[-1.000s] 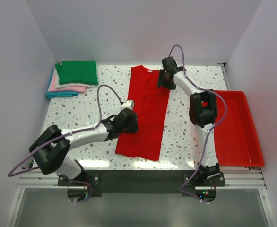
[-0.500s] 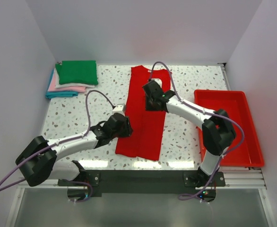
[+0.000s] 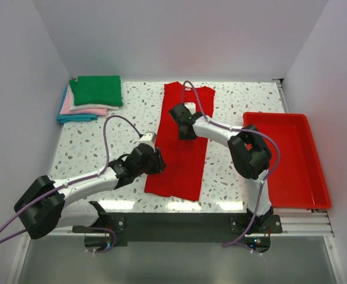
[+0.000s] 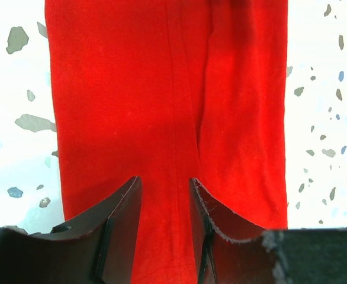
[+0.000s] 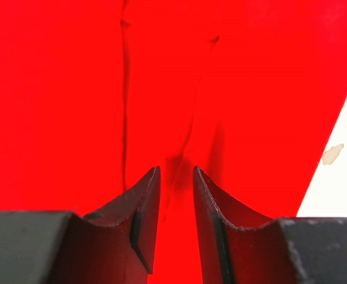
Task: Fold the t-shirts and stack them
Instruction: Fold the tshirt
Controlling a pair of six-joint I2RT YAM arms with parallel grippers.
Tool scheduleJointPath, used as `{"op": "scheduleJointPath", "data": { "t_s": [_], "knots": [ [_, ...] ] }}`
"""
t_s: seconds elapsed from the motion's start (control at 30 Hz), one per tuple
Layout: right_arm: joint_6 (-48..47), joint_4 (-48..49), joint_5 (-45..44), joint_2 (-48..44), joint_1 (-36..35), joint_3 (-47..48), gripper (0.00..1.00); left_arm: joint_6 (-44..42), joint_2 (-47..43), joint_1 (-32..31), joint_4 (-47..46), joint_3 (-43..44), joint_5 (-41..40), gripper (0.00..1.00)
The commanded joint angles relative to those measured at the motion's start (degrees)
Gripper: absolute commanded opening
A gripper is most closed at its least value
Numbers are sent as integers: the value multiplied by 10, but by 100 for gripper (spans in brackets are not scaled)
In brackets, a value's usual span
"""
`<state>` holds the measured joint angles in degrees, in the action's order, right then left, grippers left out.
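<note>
The red t-shirt [image 3: 188, 168], laid as a long folded strip on the table [image 3: 102, 148], is judged light and limp, best pinched through its layers at an edge, while the left gripper [image 4: 164, 183] and right gripper [image 5: 176, 171] are seen slightly parted over it, empty.

The table [image 3: 238, 97] has a white top with small grey and dark speckles, and it stands between three plain walls. The far wall [image 3: 179, 35] is plain white. The left wall [image 3: 19, 89] and the right wall [image 3: 333, 71] are plain too, a little greyer in tone. Along the near edge of the table runs a metal rail [image 3: 304, 223], and nearer than the rail lies a flat grey surface [image 3: 179, 263]. The light is strong: bright patches shine on the near part of the table top, and in the left wrist view the top looks almost pure white.
</note>
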<state>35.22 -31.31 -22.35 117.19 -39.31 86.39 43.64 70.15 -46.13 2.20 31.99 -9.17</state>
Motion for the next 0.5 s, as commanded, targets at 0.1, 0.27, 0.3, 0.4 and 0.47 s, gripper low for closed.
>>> {"op": "scheduleJointPath", "data": {
  "t_s": [0.1, 0.27, 0.3, 0.4, 0.47],
  "knots": [
    [16, -21, -48, 19, 1, 44, 30, -22, -12, 3, -25, -3, 1, 42],
    [17, -24, -46, 23, 0, 43, 30, -24, -12, 3, -28, -8, 2, 42],
    [18, -24, -46, 22, 0, 36, 30, -25, -12, 3, -29, -9, 3, 42],
    [20, -17, -44, 16, 0, 25, 29, -24, -11, 3, -32, -13, 2, 42],
    [21, -14, -42, 13, 0, 15, 29, -24, -9, 2, -33, -16, 1, 42]
  ]
}}
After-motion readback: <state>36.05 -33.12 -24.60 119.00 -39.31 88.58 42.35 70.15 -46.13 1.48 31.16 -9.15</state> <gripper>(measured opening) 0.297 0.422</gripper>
